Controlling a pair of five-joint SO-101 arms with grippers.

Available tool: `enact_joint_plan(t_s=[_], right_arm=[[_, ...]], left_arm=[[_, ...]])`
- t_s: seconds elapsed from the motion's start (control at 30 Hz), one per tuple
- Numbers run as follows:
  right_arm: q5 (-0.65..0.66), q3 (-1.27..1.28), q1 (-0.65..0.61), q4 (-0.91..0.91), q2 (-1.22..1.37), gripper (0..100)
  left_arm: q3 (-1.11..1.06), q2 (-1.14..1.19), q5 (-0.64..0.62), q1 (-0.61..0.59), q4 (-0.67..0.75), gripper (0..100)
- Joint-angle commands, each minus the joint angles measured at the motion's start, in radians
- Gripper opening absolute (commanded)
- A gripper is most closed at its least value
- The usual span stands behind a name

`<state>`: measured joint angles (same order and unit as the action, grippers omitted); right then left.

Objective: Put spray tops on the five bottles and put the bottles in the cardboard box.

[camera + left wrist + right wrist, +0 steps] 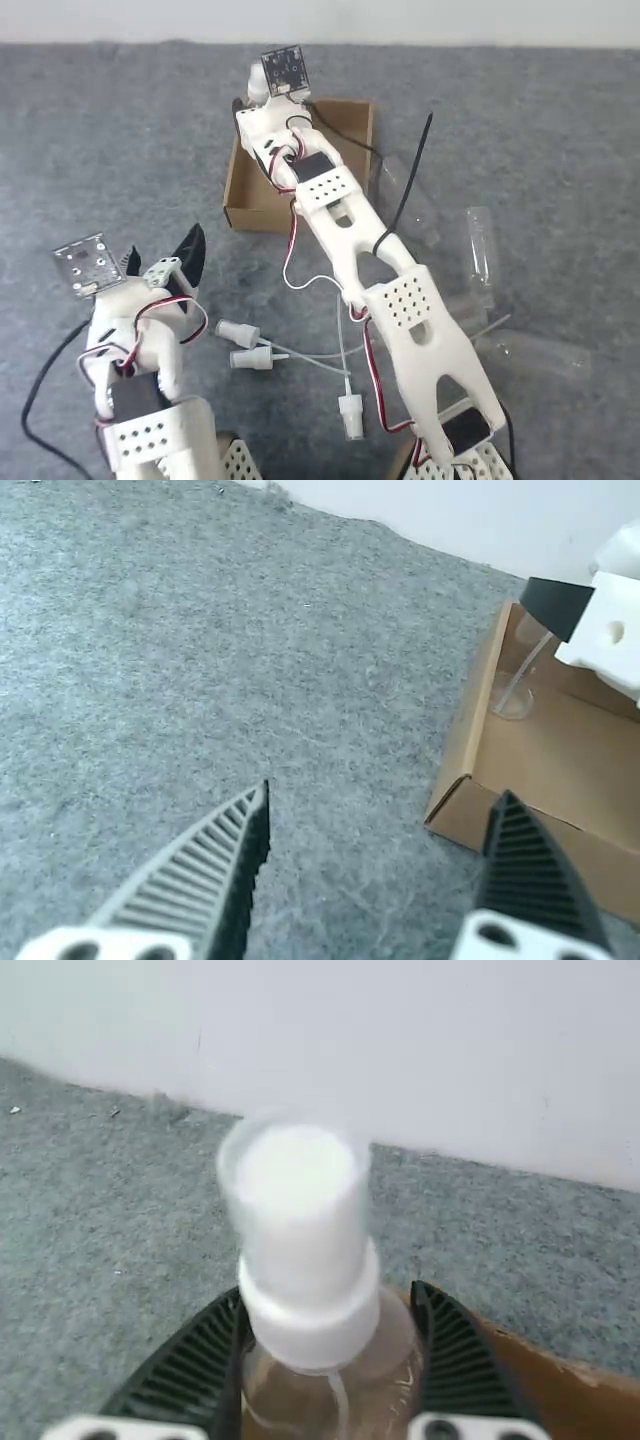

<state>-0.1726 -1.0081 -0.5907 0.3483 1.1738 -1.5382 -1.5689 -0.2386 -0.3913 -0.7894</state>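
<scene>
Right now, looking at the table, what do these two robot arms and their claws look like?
The left arm and right arm are white plastic shells with perforated panels, black motors and loose red, white and black wires. The left gripper and right gripper have pointed black ribbed fingers.

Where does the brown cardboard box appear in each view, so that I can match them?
High view: the brown cardboard box sits top centre, partly under the right arm.
Left wrist view: the box lies just beyond the open left gripper, one corner toward it.
Right wrist view: the box rim shows behind the right gripper, shut on a clear plastic bottle.
Shared landmark: the white wall behind the box.
</scene>
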Motion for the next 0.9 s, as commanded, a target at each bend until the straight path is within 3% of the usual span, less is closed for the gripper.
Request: enact_joint_plan(t_s=[0.0, 0.27, 0.57, 0.87], right_arm=[[0.009, -0.106, -0.008, 0.008, 0.008, 13.2], [0.008, -0.249, -0.019, 0.154, 0.073, 33.2], [0.008, -0.299, -0.021, 0.176, 0.087, 33.0], [0.003, -0.440, -0.021, 0.343, 0.096, 33.1]], left_arm=[[0.012, -0.011, -0.006, -0.003, 0.023, 32], [0.012, -0.011, -0.006, -0.003, 0.023, 32], [0.010, -0.011, -0.006, -0.003, 0.023, 32], [0.010, -0.011, -0.006, -0.002, 0.023, 32]])
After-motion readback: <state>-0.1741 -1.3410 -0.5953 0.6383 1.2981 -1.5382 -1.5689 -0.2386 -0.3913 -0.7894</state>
